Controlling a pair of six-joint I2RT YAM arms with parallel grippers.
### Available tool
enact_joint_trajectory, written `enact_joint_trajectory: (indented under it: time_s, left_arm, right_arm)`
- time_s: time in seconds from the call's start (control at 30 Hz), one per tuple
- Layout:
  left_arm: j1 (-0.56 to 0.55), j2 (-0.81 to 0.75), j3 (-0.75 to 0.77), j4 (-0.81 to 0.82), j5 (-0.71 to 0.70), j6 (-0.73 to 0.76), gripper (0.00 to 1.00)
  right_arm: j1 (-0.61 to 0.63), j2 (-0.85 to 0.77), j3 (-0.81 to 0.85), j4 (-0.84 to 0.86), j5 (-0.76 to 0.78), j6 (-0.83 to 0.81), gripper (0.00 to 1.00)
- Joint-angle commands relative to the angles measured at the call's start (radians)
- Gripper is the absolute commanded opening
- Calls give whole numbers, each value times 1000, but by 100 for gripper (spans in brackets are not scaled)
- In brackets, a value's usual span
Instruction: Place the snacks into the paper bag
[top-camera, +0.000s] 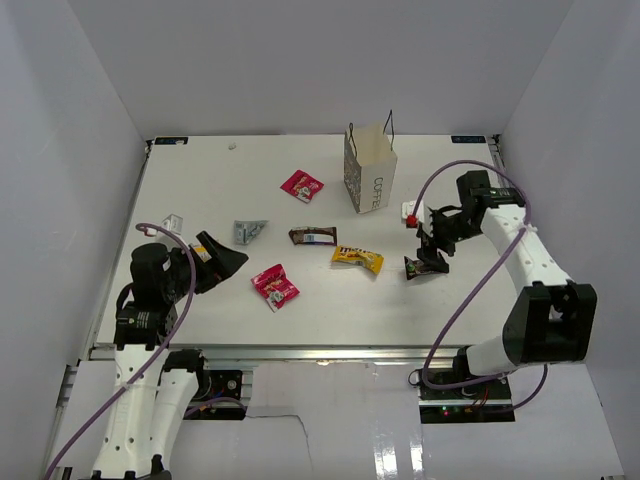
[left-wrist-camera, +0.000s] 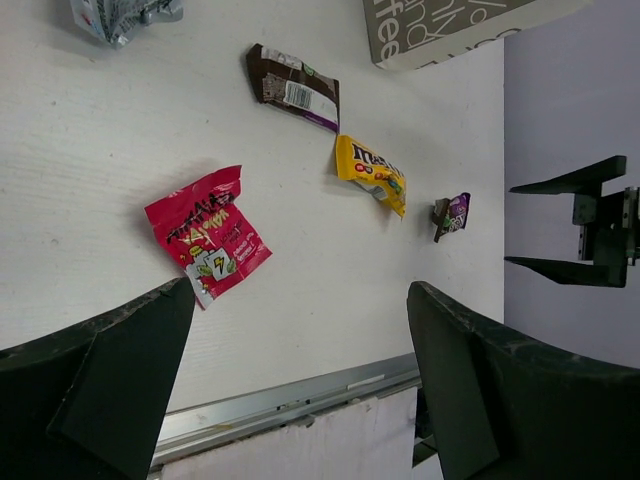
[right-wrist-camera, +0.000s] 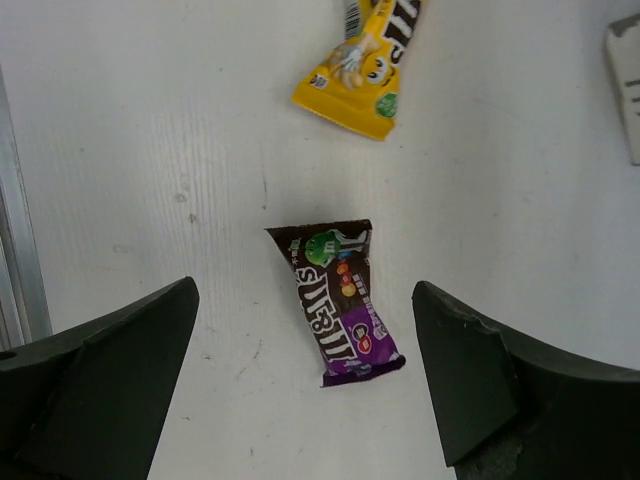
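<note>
The white paper bag (top-camera: 370, 168) stands upright at the back of the table. My right gripper (top-camera: 435, 250) (right-wrist-camera: 305, 290) is open above the dark purple packet (right-wrist-camera: 340, 300) (top-camera: 425, 266), one finger on each side and not touching it. The yellow packet (top-camera: 358, 259) (right-wrist-camera: 365, 60) lies just left of it. Further left are a dark brown bar (top-camera: 313, 236), a silver-grey packet (top-camera: 249, 231) and two pink-red packets (top-camera: 301, 185) (top-camera: 275, 286). My left gripper (top-camera: 222, 258) (left-wrist-camera: 300, 290) is open and empty over the table's left side, short of the nearer pink-red packet (left-wrist-camera: 208, 235).
The small white and red thing beside the bag's right side is part of my right gripper's wrist. The small white thing near the table's left edge is part of my left gripper's wrist. White walls enclose the table on three sides. A metal rail (left-wrist-camera: 290, 400) runs along the near edge.
</note>
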Motion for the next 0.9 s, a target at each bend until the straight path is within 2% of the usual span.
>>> enact_joint_trajectory:
  time_s: [0.0, 0.23, 0.63, 0.73, 0.87]
  left_arm:
    - [6, -19, 0, -59, -3, -9, 98]
    - [8, -54, -23, -96, -10, -21, 98]
    - [8, -37, -62, -100, -10, -27, 98]
    - [8, -26, -66, -90, -10, -27, 98]
    - [6, -25, -74, -80, -7, -29, 98]
  right_arm:
    - [52, 60, 27, -106, 75, -230, 93]
    - [128, 94, -122, 139, 304, -150, 89]
    - [138, 159, -231, 310, 360, -41, 76]
    - [139, 186, -239, 330, 349, -15, 70]
    - [139, 212, -234, 348, 349, 19, 52]
